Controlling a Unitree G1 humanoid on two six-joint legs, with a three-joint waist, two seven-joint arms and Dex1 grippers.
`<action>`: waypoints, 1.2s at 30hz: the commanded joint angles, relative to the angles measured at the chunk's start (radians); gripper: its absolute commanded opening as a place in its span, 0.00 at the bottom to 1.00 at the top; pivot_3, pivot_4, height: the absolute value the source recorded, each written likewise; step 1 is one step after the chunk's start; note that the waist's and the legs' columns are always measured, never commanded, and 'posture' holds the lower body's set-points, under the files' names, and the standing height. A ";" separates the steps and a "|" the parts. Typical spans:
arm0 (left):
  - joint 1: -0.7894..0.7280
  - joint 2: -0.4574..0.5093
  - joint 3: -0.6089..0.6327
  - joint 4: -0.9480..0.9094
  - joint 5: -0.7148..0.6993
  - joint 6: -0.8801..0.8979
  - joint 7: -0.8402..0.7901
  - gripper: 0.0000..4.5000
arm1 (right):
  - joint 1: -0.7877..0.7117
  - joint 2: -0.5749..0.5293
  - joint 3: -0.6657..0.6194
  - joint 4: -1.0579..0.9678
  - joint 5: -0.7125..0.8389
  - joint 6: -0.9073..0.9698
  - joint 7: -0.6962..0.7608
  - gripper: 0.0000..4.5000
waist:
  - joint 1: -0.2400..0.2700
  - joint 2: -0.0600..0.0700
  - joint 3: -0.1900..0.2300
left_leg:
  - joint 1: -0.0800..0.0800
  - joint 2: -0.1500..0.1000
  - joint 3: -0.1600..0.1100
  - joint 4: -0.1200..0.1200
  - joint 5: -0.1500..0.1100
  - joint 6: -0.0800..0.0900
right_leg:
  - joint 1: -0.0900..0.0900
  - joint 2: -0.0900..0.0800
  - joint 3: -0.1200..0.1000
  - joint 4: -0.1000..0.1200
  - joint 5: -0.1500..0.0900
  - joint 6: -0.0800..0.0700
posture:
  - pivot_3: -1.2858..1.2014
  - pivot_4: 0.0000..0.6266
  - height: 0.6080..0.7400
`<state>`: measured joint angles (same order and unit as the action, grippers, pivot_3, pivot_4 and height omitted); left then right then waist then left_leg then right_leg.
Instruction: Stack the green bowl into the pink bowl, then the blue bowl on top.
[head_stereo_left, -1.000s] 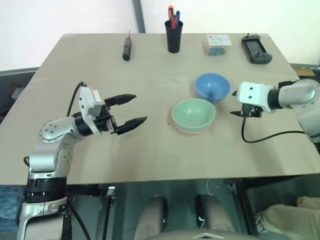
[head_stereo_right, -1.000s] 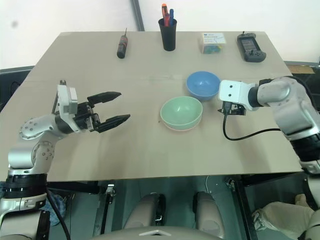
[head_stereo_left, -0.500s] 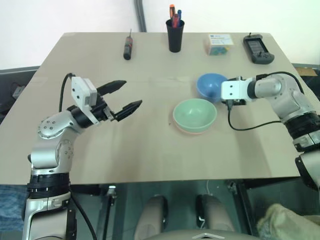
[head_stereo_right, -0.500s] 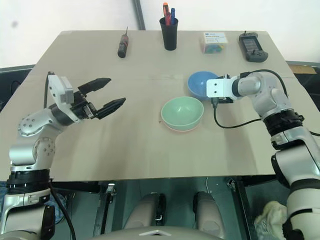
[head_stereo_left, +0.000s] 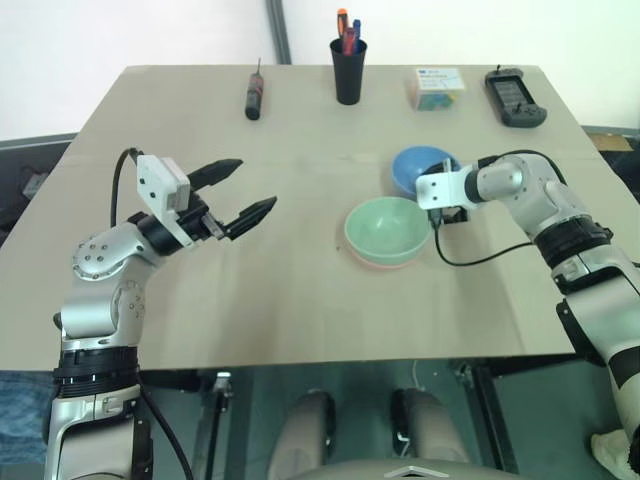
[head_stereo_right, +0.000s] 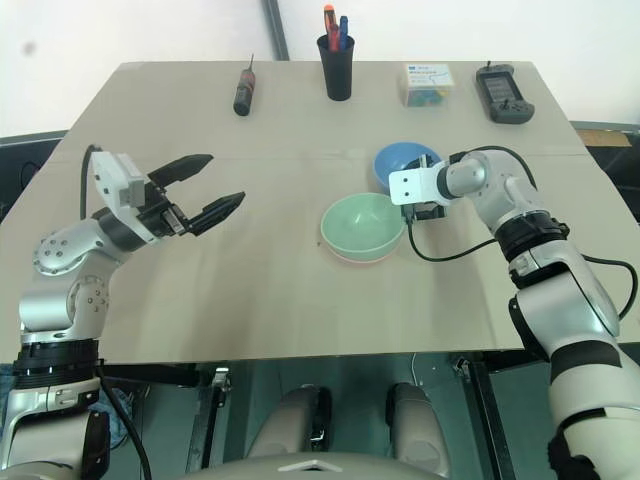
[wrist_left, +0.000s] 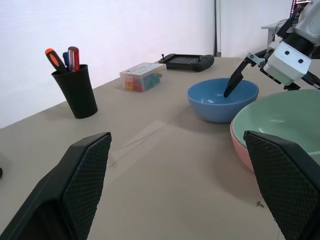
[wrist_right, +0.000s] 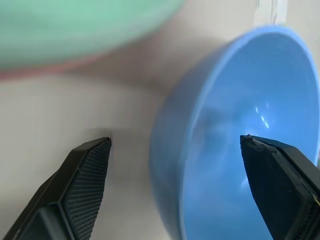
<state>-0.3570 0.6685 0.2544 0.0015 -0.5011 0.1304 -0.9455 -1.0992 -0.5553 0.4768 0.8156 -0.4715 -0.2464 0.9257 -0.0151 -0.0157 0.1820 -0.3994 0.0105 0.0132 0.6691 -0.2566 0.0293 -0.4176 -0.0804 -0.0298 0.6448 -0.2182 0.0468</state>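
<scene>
Now the green bowl (head_stereo_left: 387, 229) sits inside the pink bowl (head_stereo_left: 380, 263), a little right of the centre of the frame in the left eye view, on the tabletop (head_stereo_left: 300, 300). Only a thin pink rim shows under the green one. The blue bowl (head_stereo_left: 418, 168) stands just beside this pair, up and to the right of it, and it is upright on the tabletop.

The right hand (wrist_right: 177, 150) is at the blue bowl, with its fingers spread wide. In the right wrist view one finger (wrist_right: 280, 165) is over the inside of the blue bowl and the other finger (wrist_right: 85, 175) is outside its wall, above the bare tabletop, so the near wall of the bowl lies between them. In the left wrist view one black fingertip dips into the blue bowl. I cannot tell if a finger touches the bowl already.

The left hand (head_stereo_left: 243, 192) hovers over the left part of the tabletop, well apart from the bowls, and its two fingers are wide apart with nothing between them. It points toward the right of the frame.

Along the far edge of the tabletop, at the top of the frame, stand a screwdriver (head_stereo_left: 255, 96), a black cup with pens (head_stereo_left: 348, 70), a small clear box (head_stereo_left: 436, 88) and a black controller (head_stereo_left: 514, 97).
</scene>
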 joint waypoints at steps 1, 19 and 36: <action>-0.007 0.010 0.022 -0.008 0.001 -0.021 0.000 1.00 | -0.035 -0.007 -0.017 -0.012 -0.001 -0.010 0.000 0.97 | 0.000 0.000 0.000 | 0.000 0.000 0.000 0.000 0.000 0.000 | 0.000 0.000 0.000 0.000 0.000 0.000 | 0.52 0.24 1.00; -0.035 0.008 -0.001 0.025 0.019 -0.040 -0.022 1.00 | -0.015 -0.019 -0.043 -0.065 0.013 0.016 0.004 0.22 | -0.001 0.000 0.000 | 0.000 0.000 0.000 0.000 0.000 0.000 | 0.000 0.000 0.000 0.000 0.000 0.000 | 0.52 0.24 1.00; -0.034 0.015 -0.010 0.033 0.005 -0.060 -0.069 1.00 | 0.012 -0.128 -0.140 -0.469 0.192 0.149 0.273 0.02 | 0.001 0.000 0.000 | 0.000 0.000 0.000 0.000 -0.001 0.002 | -0.001 0.000 0.000 0.000 0.000 0.000 | 0.52 0.24 1.00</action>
<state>-0.3823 0.6695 0.2314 0.0488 -0.4911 0.0888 -1.0023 -1.0747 -0.6618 0.3825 0.4312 -0.3238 -0.1285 1.1625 -0.0140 -0.0154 0.1822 -0.3997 0.0107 0.0127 0.6688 -0.2580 0.0315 -0.4181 -0.0804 -0.0301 0.6449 -0.2181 0.0469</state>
